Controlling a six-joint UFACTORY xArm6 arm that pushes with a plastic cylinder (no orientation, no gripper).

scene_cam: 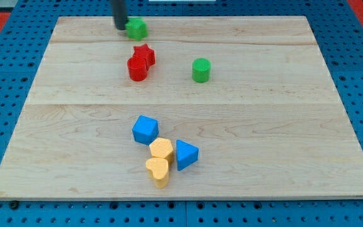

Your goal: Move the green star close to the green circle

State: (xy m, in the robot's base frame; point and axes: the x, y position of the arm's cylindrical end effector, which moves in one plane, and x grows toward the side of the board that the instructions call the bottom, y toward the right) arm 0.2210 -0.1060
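Observation:
The green star (137, 28) lies near the board's top edge, left of centre. My tip (120, 27) stands just to the star's left, touching or nearly touching it. The green circle (201, 70), a short cylinder, stands right of centre in the upper half, below and to the right of the star. A red star (145, 55) and a red cylinder (137, 68) sit pressed together between them, below the green star and left of the green circle.
A blue block (145, 129), a blue triangle (185, 154), a yellow hexagon-like block (162, 149) and a yellow heart (158, 171) cluster near the view's bottom centre. The wooden board (282, 126) rests on a blue pegboard surface.

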